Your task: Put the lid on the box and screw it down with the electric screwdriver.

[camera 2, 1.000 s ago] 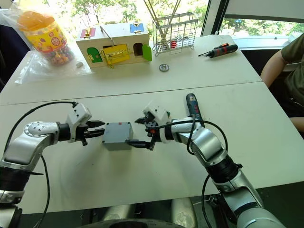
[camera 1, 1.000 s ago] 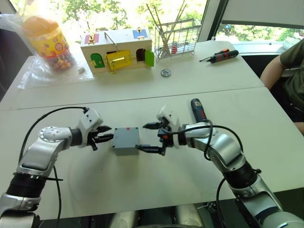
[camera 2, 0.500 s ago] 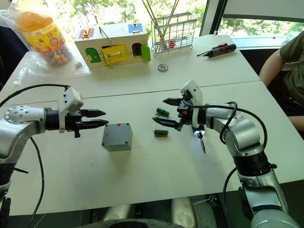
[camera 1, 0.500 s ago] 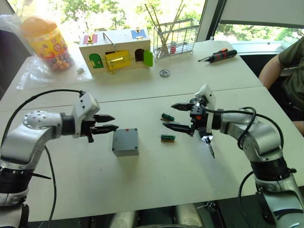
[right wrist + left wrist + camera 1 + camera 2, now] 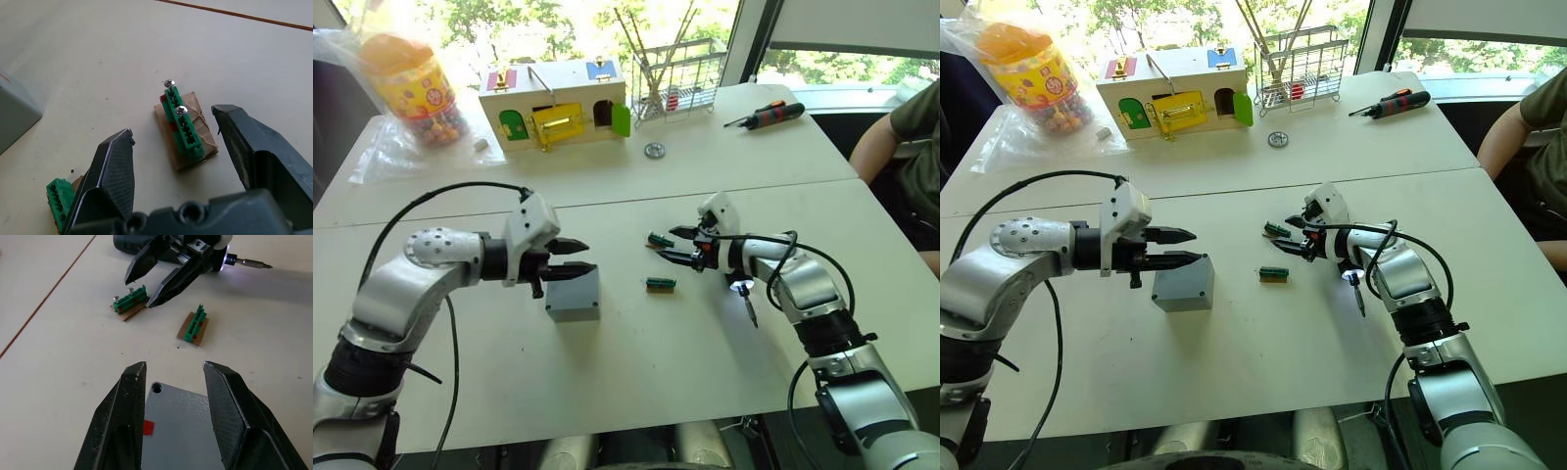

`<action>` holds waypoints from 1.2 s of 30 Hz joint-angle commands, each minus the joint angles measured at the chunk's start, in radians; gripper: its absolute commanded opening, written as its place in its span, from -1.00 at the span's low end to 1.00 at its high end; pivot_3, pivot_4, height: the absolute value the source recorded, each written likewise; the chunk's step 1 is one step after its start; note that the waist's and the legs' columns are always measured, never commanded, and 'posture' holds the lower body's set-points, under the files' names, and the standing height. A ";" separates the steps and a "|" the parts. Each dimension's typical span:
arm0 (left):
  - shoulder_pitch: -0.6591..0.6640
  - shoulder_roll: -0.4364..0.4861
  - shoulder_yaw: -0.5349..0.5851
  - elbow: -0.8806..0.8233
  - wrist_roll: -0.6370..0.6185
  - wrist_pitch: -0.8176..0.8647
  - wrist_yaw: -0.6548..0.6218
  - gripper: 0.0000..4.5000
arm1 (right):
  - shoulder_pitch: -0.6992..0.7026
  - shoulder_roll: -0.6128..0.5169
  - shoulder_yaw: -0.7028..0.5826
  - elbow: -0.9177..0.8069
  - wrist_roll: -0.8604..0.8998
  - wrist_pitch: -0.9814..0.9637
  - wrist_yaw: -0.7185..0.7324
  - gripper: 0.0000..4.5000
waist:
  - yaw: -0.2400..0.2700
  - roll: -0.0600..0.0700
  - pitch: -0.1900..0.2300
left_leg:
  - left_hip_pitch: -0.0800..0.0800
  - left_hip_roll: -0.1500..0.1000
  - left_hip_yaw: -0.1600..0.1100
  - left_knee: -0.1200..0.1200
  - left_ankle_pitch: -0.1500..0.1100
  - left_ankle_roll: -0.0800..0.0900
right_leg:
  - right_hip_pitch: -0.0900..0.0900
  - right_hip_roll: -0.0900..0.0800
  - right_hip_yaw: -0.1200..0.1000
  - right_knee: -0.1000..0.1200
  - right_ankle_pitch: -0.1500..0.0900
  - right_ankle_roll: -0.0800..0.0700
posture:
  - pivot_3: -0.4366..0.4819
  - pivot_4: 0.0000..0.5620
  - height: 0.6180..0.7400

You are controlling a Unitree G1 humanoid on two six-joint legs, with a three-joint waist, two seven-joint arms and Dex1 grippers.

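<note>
Box sits lidded, red-labelled, beneath the spread, empty left gripper; right gripper also spread, empty.

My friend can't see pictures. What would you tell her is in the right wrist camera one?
The robot's open right hand hovers over a small green plastic holder with two silver screws standing in it, on a scrap of brown cardboard on the pale table. A corner of the grey plastic box peeks in.

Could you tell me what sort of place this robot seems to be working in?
Probably a robot test or training room by a window: white tables carry practice props, such as a wooden house-shaped latch box, a jar of coloured beads and a hand screwdriver, and trees show outside.
</note>
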 commanded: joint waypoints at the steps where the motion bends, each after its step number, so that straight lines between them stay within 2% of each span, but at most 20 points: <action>1: 0.003 0.002 -0.002 -0.023 0.004 -0.018 0.004 -0.18 | -0.031 0.007 -0.032 -0.022 0.008 0.002 -0.006 0.35 | 0.002 0.000 0.000 | 0.000 0.000 0.000 0.000 0.000 0.000 | 0.000 0.000 0.000 0.000 0.000 0.000 | -0.05 -0.47 1.00; 3: 0.006 0.003 -0.005 -0.018 0.010 -0.024 0.002 -0.18 | -0.027 0.011 -0.034 -0.021 0.006 0.002 -0.009 0.35 | 0.003 0.000 0.000 | 0.000 0.000 0.000 0.000 0.000 0.000 | 0.000 0.000 0.000 0.000 0.000 0.000 | -0.05 -0.47 1.00; 6: 0.008 0.001 -0.008 -0.013 0.014 -0.028 0.000 -0.18 | -0.027 0.018 -0.040 -0.016 0.004 0.000 -0.017 -0.03 | 0.002 0.000 0.000 | 0.000 0.000 0.000 0.000 0.000 0.000 | 0.000 0.000 0.000 0.000 0.000 0.000 | -0.05 -0.47 1.00; 8: 0.009 0.001 -0.010 -0.010 0.015 -0.030 0.000 -0.18 | -0.029 0.020 -0.042 -0.014 0.003 0.001 -0.020 -0.40 | 0.002 0.000 0.000 | 0.000 0.000 0.000 0.000 0.000 0.000 | 0.000 0.000 0.000 0.000 0.000 0.000 | -0.05 -0.47 1.00; 22: 0.011 -0.004 -0.022 -0.002 0.021 -0.043 0.013 -0.18 | -0.037 0.030 -0.048 0.015 -0.003 -0.008 -0.031 -0.40 | 0.001 0.000 0.000 | 0.000 0.000 0.000 0.000 0.000 0.000 | 0.000 0.000 0.000 0.000 0.000 0.000 | -0.05 -0.47 1.00; 24: 0.011 -0.004 -0.022 0.000 0.022 -0.045 0.014 -0.18 | -0.036 0.029 -0.045 0.019 -0.007 -0.013 -0.032 -0.65 | 0.001 0.000 0.000 | 0.000 0.000 0.000 0.000 0.000 0.000 | 0.000 0.000 0.000 0.000 0.000 0.000 | -0.05 -0.47 1.00; 26: 0.010 -0.004 -0.023 0.003 0.024 -0.047 0.014 -0.18 | -0.035 0.030 -0.044 0.022 -0.010 -0.016 -0.032 -0.99 | 0.001 0.000 0.000 | 0.000 0.000 0.000 0.000 0.000 0.000 | 0.000 0.000 0.000 0.000 0.000 0.000 | -0.05 -0.47 1.00; 36: 0.015 0.000 -0.010 0.015 0.032 -0.056 0.012 -0.18 | -0.036 0.035 -0.063 -0.011 0.007 0.001 -0.029 -0.99 | 0.001 0.000 0.000 | 0.000 0.000 0.000 0.000 0.000 0.000 | 0.000 0.001 0.000 0.000 0.000 0.000 | -0.05 -0.47 1.00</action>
